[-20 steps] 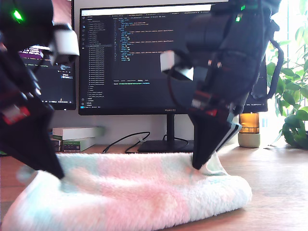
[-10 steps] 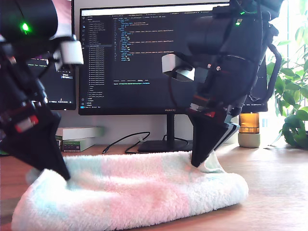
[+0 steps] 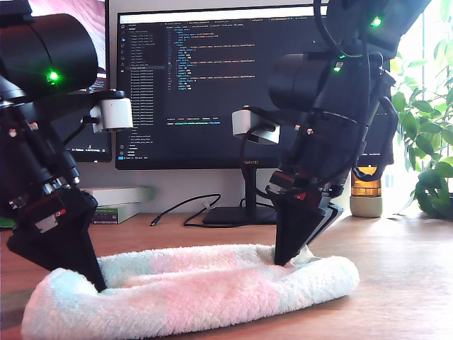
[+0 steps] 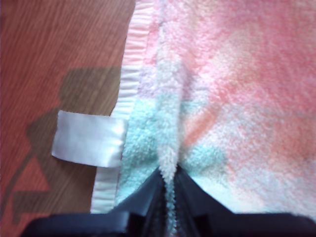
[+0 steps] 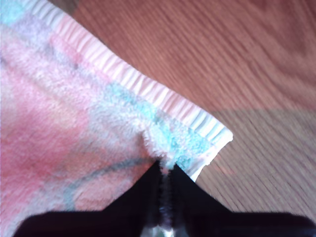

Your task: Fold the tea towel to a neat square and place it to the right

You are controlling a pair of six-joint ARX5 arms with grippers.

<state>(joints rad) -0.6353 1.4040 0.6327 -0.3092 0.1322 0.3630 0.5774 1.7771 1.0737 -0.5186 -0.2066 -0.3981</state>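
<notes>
The tea towel (image 3: 198, 283), fluffy with pink, mint and white checks, lies as a low folded roll on the wooden table (image 3: 403, 283). In the exterior view one arm's gripper (image 3: 98, 285) pinches the towel's end at that view's left, and the other arm's gripper (image 3: 283, 261) pinches it near the right end. The wrist views do not settle which arm is which. My first gripper (image 4: 169, 180) is shut on a ridge of the tea towel (image 4: 237, 98) beside its satin hem and a blank white label (image 4: 89, 138). My second gripper (image 5: 165, 170) is shut on a corner of the tea towel (image 5: 59, 123).
Behind the towel stand a large monitor (image 3: 212, 85) on its foot, a black cable (image 3: 184, 209) and stacked boxes (image 3: 117, 202). An amber jar (image 3: 367, 191) and a leafy plant (image 3: 432, 142) are at the exterior view's right. Bare wood (image 5: 237, 59) lies beyond the towel's corner.
Both grippers have come down with the towel's edge in them. The bulky heap has flattened into a lower roll, and the arm at the exterior view's left has shifted a little to the right.
</notes>
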